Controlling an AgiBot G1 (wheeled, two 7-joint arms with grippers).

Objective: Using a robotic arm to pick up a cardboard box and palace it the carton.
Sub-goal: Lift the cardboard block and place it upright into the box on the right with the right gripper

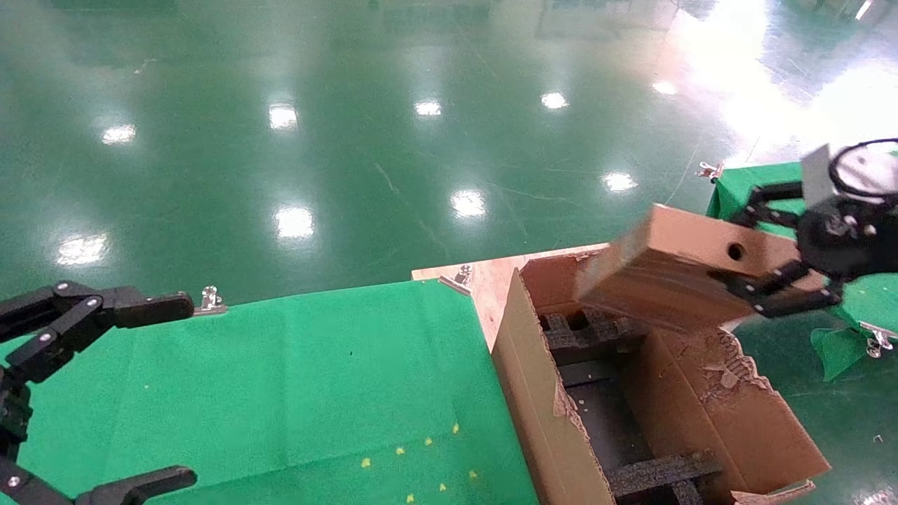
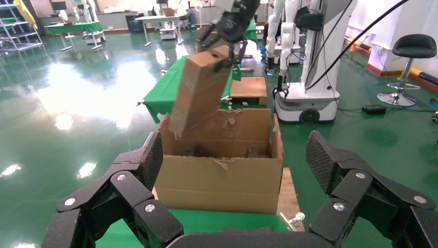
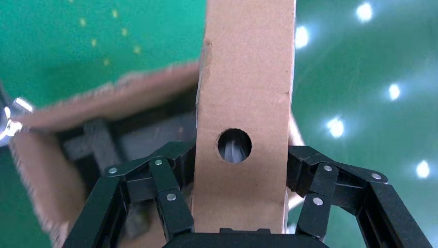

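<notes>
My right gripper (image 1: 761, 238) is shut on the cardboard box (image 1: 673, 270), a small oblong brown box with a round hole in one face. It holds the box tilted, low end over the far part of the open carton (image 1: 533, 393). The carton is large, brown and corrugated, with torn flaps and black foam inserts inside. In the right wrist view the box (image 3: 243, 103) sits between the fingers (image 3: 165, 191) above the carton (image 3: 46, 170). The left wrist view shows the box (image 2: 199, 88) hanging over the carton (image 2: 222, 181). My left gripper (image 1: 105, 393) is open and empty over the green cloth, at the near left.
A green-covered table (image 1: 302, 393) lies left of the carton, with metal clips at its far edge. A second green table (image 1: 866, 294) stands at the right. A bare wooden board (image 1: 484, 273) shows behind the carton. Shiny green floor lies beyond.
</notes>
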